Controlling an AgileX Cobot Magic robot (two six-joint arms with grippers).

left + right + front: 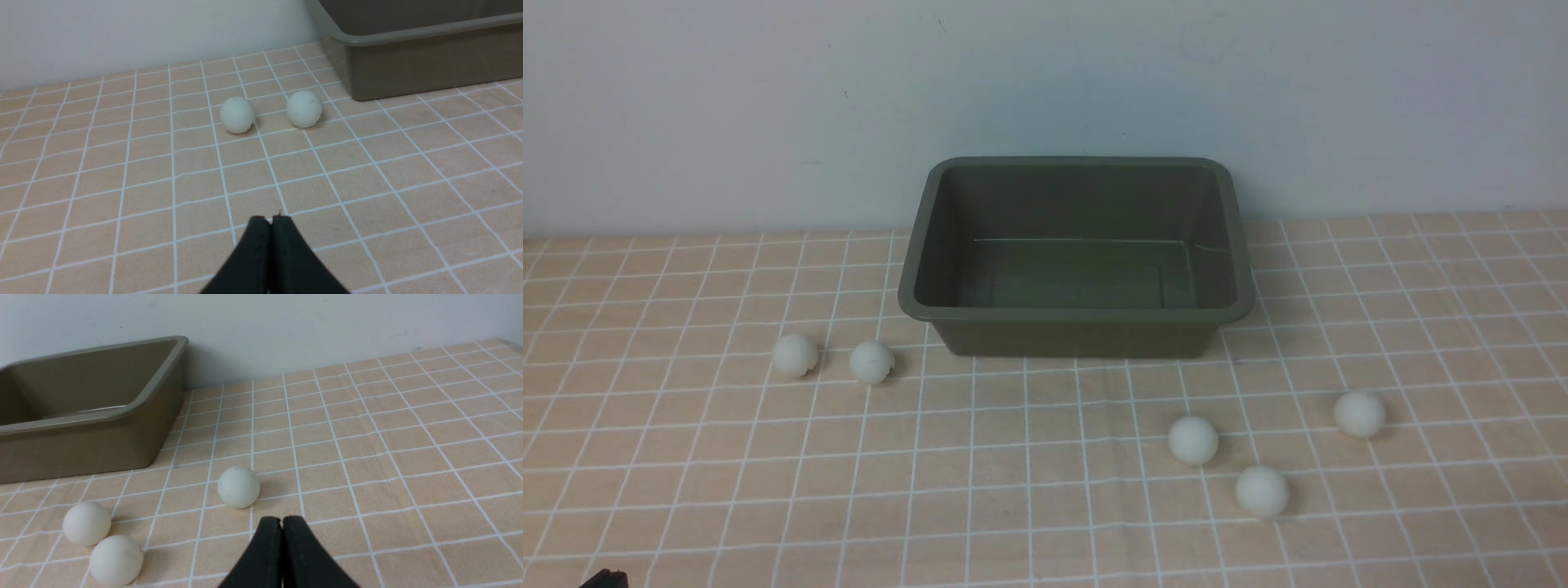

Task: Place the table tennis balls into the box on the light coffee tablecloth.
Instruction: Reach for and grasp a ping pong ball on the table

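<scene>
Nearest the robot, both grippers sit low over the light coffee tablecloth (1013, 523) with nothing in them. The left gripper (270, 223) has its black jaws pressed together to a single seam, and the right gripper (282, 524) is closed the same way, each tip clear of every ball. The task therefore looks to be at its very start, with the approach to a first ball as the step in hand. All five table tennis balls (1193, 441) lie loose on the cloth. Three make a loose cluster on the robot's right: the nearest ball (1262, 491), the middle ball (1193, 441) a little beyond and inward of it, and the outer right ball (1359, 413), which in the right wrist view sits just ahead of the closed tip. Farther back on the left, the far-left ball (794, 355) and the inner left ball (872, 362) rest near each other without touching, just off the near left corner of the box (1078, 336). The box stands upright, open-topped and empty, close to the pale wall (1045, 82). The next move probably calls for one gripper to open wider than a ball, lower its fingers to straddle it squarely, and close gently, since a smooth ball is likely to roll if nudged off-centre. It then has to be lifted over the flared rim and released inside.
</scene>
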